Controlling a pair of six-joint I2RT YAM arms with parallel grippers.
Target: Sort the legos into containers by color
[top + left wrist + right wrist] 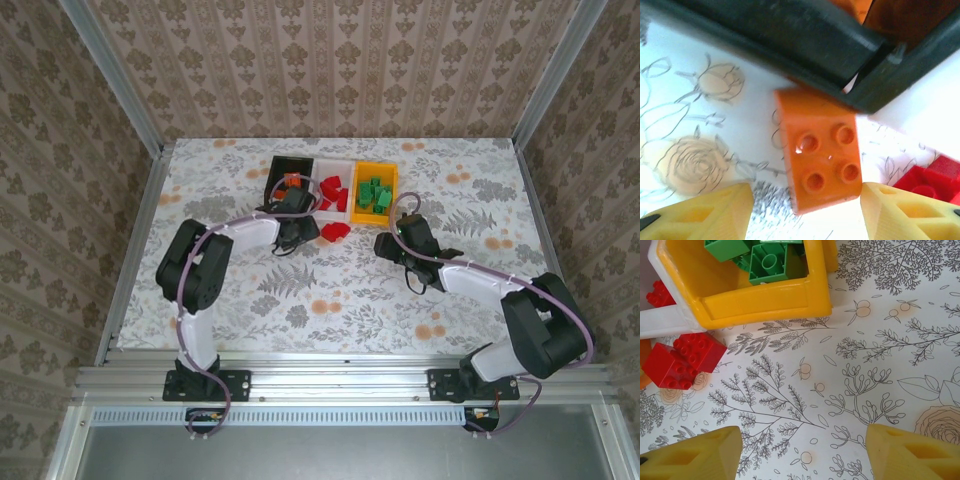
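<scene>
No legible writing, no labels or brand marks, no numbers, nothing readable on orange brick (820, 167), yellow bin (765, 300), floral tablecloth (880, 365)

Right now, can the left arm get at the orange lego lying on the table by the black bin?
Probably yes. The left gripper stands open astride the orange lego, nothing between; the black bin wall sits close beyond it.

Table (250, 300) covered corner to corner in a floral print, orange blossoms and grey ferns; damask wallpaper (330, 60) rising beyond far and side edges; aluminium rail (340, 380) along near edge
</scene>
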